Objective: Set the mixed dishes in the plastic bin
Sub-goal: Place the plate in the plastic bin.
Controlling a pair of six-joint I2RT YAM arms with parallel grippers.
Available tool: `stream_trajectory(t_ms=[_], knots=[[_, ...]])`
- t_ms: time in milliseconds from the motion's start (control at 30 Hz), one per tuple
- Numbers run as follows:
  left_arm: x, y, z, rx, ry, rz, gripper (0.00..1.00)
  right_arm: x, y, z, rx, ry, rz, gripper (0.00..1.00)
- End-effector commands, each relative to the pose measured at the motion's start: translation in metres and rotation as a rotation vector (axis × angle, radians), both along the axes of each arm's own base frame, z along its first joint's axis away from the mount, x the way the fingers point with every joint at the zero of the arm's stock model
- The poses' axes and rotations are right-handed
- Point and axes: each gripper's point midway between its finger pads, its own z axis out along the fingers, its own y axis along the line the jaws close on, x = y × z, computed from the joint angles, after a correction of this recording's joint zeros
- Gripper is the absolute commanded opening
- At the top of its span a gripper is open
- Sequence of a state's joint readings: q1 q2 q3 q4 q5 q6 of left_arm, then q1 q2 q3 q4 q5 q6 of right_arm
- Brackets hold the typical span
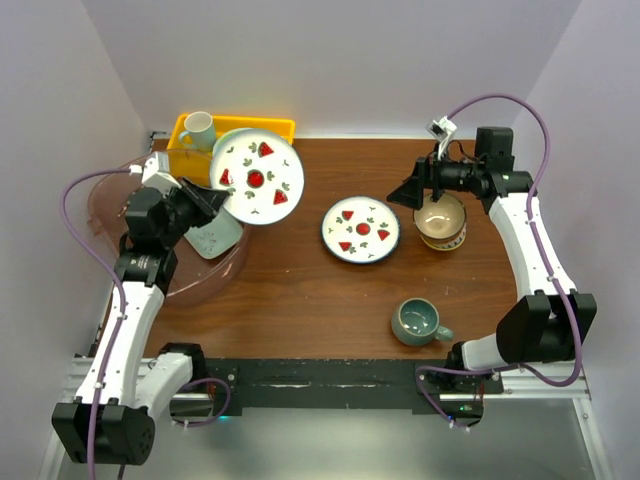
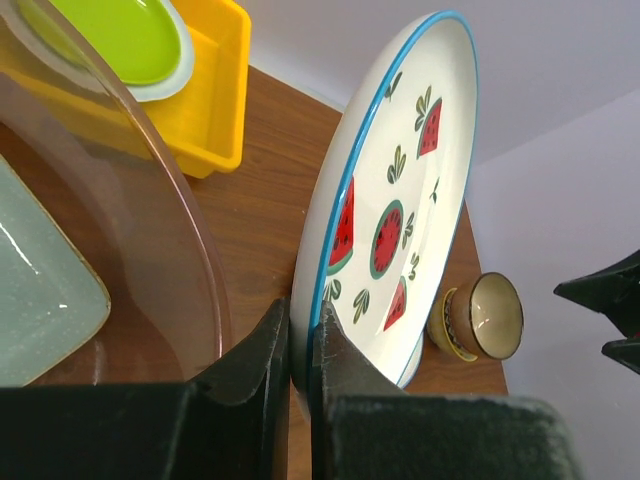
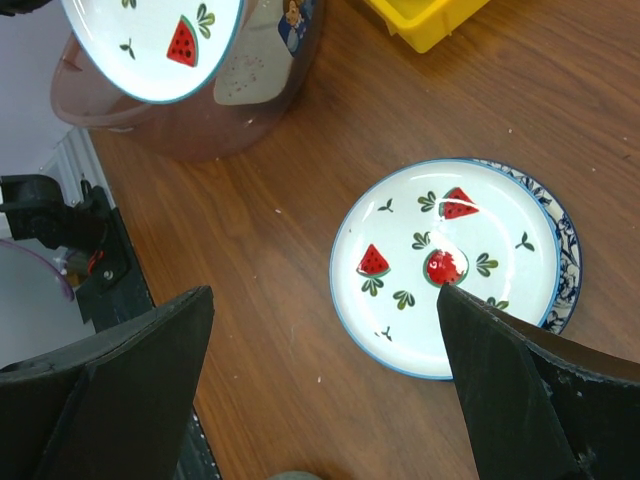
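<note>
Two white plates with blue rims carry painted red watermelon slices and green leaves. The lifted plate (image 1: 257,177) stands tilted on edge above the table, its rim pinched between the closed jaws of the left gripper (image 2: 303,345), just beside the rim of the bin (image 1: 100,205), a round tub of clear pinkish plastic. The flat plate (image 1: 361,229) lies mid-table on top of a third, the patterned plate (image 3: 565,250), with a dark blue border. One pale green speckled tray (image 1: 215,240) lies inside the bin. One glossy tan bowl (image 1: 440,220) stacked on a patterned bowl and one teal mug (image 1: 418,321) stand on the brown wooden table (image 1: 300,290). The right gripper (image 3: 325,300) hangs near the bowls, jaws spread wide, holding nothing. One yellow bin-like crate (image 1: 235,127) at the back holds one white mug (image 1: 198,128) and one lime-green plate (image 2: 120,35)
</note>
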State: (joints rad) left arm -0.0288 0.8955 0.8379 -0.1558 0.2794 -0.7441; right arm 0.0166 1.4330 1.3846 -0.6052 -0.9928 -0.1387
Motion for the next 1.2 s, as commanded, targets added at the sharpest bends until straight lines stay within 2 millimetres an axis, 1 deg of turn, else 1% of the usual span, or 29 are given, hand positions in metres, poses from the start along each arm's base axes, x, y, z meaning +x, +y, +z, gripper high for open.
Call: stream_trajectory(t_ms=[0,33,100,133,167,233,267,300,467,533,700,900,1067,1167], knots=[[0.005,0.006,0.080,-0.055,-0.210,0.034,0.00,0.002,-0.001,0.009,0.004,-0.050,-0.001,0.98],[0.006,0.009,0.084,-0.056,-0.217,0.048,0.00,0.003,-0.002,0.009,0.004,-0.052,-0.003,0.98],[0.011,0.014,0.082,-0.051,-0.202,0.072,0.00,0.003,-0.002,0.009,0.003,-0.052,-0.004,0.98],[0.011,0.015,0.088,-0.049,-0.210,0.080,0.00,0.003,-0.002,0.008,0.002,-0.050,-0.005,0.98],[0.015,0.018,0.085,-0.047,-0.198,0.095,0.00,0.003,-0.002,0.008,0.002,-0.049,-0.005,0.98],[0.017,0.020,0.089,-0.050,-0.198,0.110,0.00,0.004,-0.002,0.007,0.002,-0.047,-0.005,0.98],[0.019,0.022,0.088,-0.051,-0.189,0.121,0.00,0.004,-0.002,0.006,0.002,-0.046,-0.005,0.98],[0.022,0.031,0.088,-0.050,-0.191,0.151,0.00,0.004,-0.001,0.007,0.001,-0.047,-0.005,0.98],[0.026,0.046,0.087,-0.054,-0.183,0.220,0.00,0.005,-0.002,0.004,0.000,-0.040,-0.006,0.98],[0.027,0.056,0.086,-0.042,-0.180,0.264,0.00,0.005,-0.002,0.004,-0.001,-0.039,-0.005,0.98],[0.028,0.074,0.089,-0.009,-0.185,0.340,0.00,0.006,-0.002,0.002,-0.003,-0.037,-0.006,0.98],[0.032,0.093,0.081,0.024,-0.162,0.411,0.00,0.007,-0.002,0.001,-0.004,-0.034,-0.005,0.98],[0.036,0.103,0.067,0.031,-0.130,0.435,0.00,0.007,-0.002,0.002,-0.001,-0.035,0.003,0.98],[0.043,0.109,0.058,0.028,-0.109,0.449,0.00,0.006,-0.001,0.001,-0.003,-0.037,0.007,0.98]])
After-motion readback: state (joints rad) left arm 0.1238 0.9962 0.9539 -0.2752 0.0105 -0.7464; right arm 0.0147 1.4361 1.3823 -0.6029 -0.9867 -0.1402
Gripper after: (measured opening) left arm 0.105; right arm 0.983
